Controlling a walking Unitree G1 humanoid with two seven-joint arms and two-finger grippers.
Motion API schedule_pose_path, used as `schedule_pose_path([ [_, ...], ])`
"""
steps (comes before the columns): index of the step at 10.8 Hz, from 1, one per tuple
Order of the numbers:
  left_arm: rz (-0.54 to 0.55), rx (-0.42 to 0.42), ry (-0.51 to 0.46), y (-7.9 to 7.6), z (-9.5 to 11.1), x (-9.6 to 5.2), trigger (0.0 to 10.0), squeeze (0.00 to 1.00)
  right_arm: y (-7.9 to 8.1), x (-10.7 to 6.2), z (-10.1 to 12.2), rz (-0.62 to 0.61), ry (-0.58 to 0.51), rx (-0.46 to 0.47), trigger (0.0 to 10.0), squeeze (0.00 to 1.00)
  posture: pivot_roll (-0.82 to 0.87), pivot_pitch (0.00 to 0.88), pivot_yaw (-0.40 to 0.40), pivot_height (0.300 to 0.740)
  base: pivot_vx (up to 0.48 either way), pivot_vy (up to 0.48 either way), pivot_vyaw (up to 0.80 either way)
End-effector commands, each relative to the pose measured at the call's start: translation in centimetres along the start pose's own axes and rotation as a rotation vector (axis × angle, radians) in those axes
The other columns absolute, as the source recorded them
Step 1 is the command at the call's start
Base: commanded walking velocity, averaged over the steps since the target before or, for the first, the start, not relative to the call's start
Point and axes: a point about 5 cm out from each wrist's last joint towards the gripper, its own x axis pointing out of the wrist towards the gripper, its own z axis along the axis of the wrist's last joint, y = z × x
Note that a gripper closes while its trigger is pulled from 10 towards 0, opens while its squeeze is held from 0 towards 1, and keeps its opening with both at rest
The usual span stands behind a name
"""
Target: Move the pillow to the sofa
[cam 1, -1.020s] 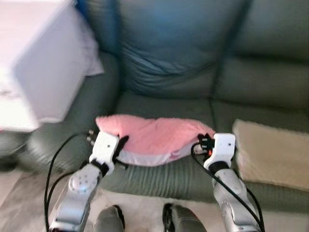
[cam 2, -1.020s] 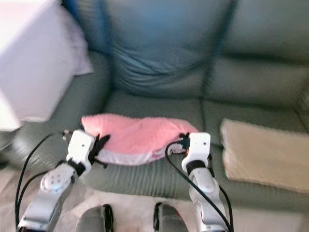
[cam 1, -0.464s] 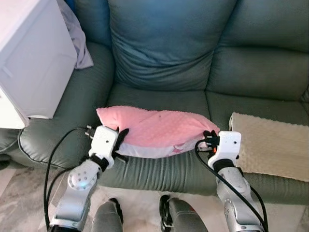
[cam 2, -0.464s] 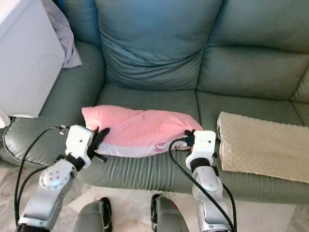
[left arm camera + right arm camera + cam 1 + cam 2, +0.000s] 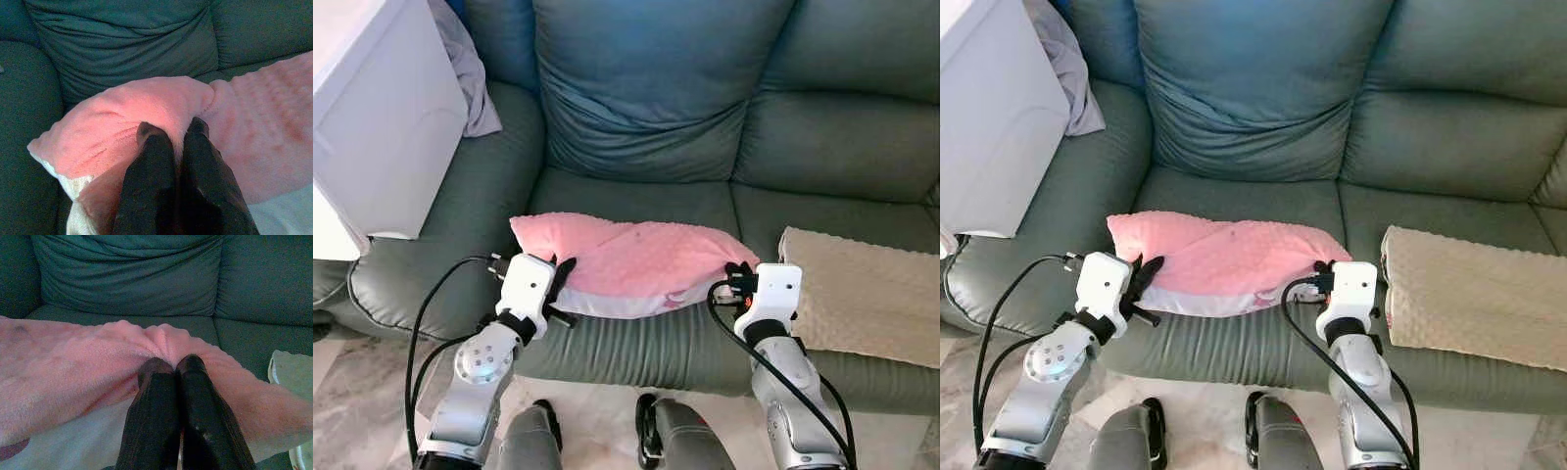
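The pink pillow (image 5: 631,266) is held up over the front of the sofa's (image 5: 656,117) left seat cushion, its long side running left to right and its white underside showing along the edge nearest us. We hold it at both ends. Our left gripper (image 5: 172,131) is pinched onto a fold of the pink fabric at the pillow's left end, the two black fingers (image 5: 151,161) pressed close together with the plush bunched between their tips. Our right gripper (image 5: 171,363) does the same at the right end, its fingers (image 5: 195,382) squeezed tight on a ridge of fabric that puckers up just ahead of them. From the head camera we see both silver arms reaching forward from below, black cables looping off each wrist, with the white wrist blocks sitting just at the sofa's front edge. Behind the pillow stands a blue-grey back cushion (image 5: 651,83), creased along its lower part. Just beside the pillow, on the next seat to the right, rests a beige textured mat (image 5: 862,299). To the left, a white box-like cabinet (image 5: 377,117) sits against the sofa's armrest (image 5: 460,235), and a pale lilac cloth (image 5: 470,83) hangs between the cabinet and the sofa back.
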Motion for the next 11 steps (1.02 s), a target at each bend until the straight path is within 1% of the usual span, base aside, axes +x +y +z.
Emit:
schedule_pose_path([
  [1, 0.011, 0.014, 0.002, 0.1, -0.2, -0.13, 10.0, 0.0, -0.22, -0.08, 0.1, -0.001, -0.004, -0.012, 10.0, 0.0, 0.0, 0.25, -0.042, 0.686, 0.0, 0.0, 0.0],
  [4, 0.017, 0.012, 0.005, -0.2, -0.24, -0.03, 10.0, 0.0, -0.19, 0.12, 0.24, 0.006, -0.011, -0.009, 10.0, 0.0, 0.0, 0.247, -0.048, 0.647, 0.0, 0.0, 0.0],
  [8, 0.009, 0.014, -0.002, -0.27, -0.03, 0.09, 10.0, 0.0, -0.29, 0.28, 0.34, 0.008, -0.017, -0.015, 10.0, 0.0, 0.0, 0.251, -0.045, 0.647, 0.0, 0.0, 0.0],
  [10, -0.005, 0.01, -0.004, -0.63, -0.02, 0.1, 10.0, 0.0, -0.16, 0.24, 0.26, 0.008, -0.014, -0.017, 10.0, 0.0, 0.0, 0.253, -0.043, 0.647, 0.0, 0.0, 0.0],
  [11, -0.009, 0.007, -0.005, -0.86, 0.01, 0.23, 10.0, 0.0, -0.06, 0.18, 0.27, 0.014, -0.021, -0.007, 10.0, 0.0, 0.0, 0.253, -0.044, 0.627, 0.0, 0.0, 0.0],
])
